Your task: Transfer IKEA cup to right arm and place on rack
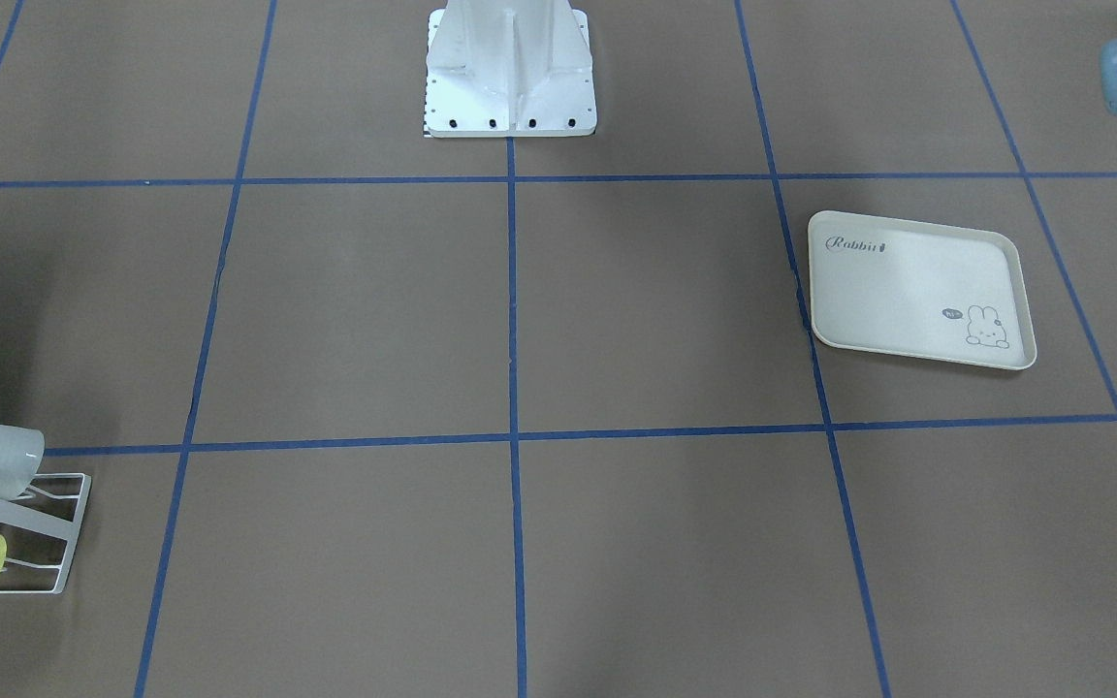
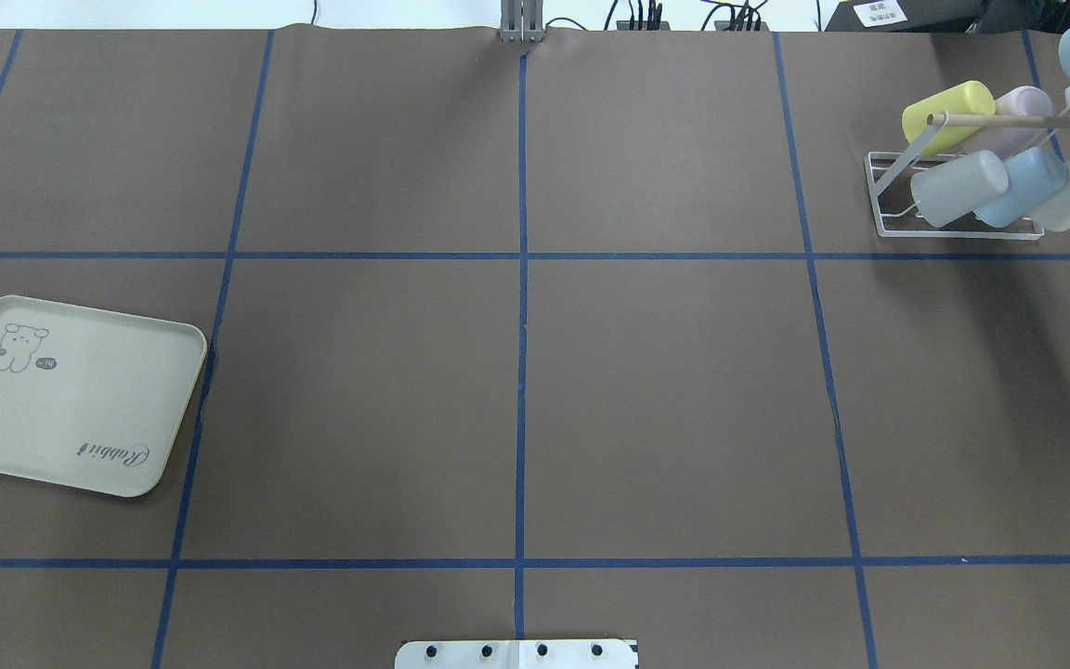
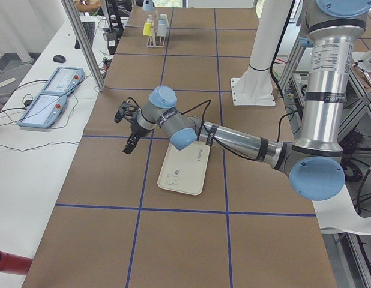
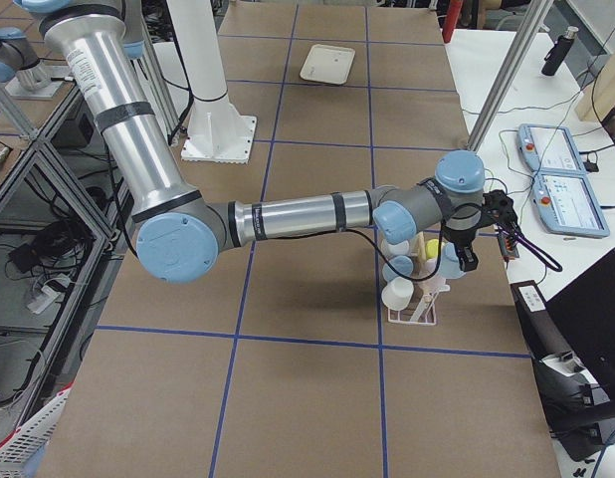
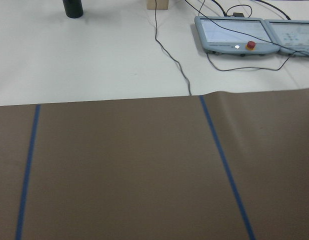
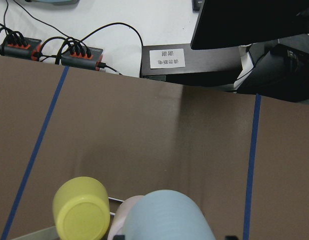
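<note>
Right gripper [image 6: 173,237] clenched on light-blue IKEA cup [image 6: 164,217] above rack [image 2: 958,235]; fingertips cut off at frame bottom. Left gripper [image 3: 128,135] small, side-on: open, empty.

The table [image 2: 665,400] is matt brown paper, the cups [image 2: 959,189] smooth plastic, the rack [image 2: 906,156] white-coated wire

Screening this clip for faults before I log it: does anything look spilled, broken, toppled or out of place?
Nothing much. The rack stands upright with its cups hung on the rods, nothing is spilled, and the tray lies flat, only turned slightly against the blue tape lines.
</note>
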Tool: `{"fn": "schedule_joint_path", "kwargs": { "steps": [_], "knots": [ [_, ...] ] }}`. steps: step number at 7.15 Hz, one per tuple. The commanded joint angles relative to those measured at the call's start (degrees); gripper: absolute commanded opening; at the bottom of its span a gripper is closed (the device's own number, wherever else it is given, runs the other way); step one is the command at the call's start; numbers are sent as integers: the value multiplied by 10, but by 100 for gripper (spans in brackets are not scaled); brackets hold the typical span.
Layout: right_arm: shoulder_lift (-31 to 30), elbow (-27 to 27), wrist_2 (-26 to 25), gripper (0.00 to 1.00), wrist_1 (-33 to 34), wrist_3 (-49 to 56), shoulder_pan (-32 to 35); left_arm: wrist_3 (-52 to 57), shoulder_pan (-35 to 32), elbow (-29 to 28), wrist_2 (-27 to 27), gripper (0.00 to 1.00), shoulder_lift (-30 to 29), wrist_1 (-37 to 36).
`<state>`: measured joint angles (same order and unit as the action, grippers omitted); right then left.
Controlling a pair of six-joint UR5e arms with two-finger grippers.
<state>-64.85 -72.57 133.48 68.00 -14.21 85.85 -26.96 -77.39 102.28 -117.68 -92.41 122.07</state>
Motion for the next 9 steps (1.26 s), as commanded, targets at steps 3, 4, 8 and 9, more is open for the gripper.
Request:
{"fn": "schedule_joint_path", "kwargs": {
  "steps": [3, 4, 8, 9],
  "knots": [
    [62, 81, -13, 0, 75, 61, -9, 28, -7, 38, -1, 100, 36, -37],
    [61, 81, -21, 0, 75, 65, -14, 28, -7, 38, -2, 100, 36, -37],
    [56, 96, -32, 0, 75, 87, -24, 25, -4, 39, -1, 100, 35, -38],
    [49, 96, -33, 0, 74, 88, -24, 24, -3, 40, -1, 100, 35, -38]
  ]
}}
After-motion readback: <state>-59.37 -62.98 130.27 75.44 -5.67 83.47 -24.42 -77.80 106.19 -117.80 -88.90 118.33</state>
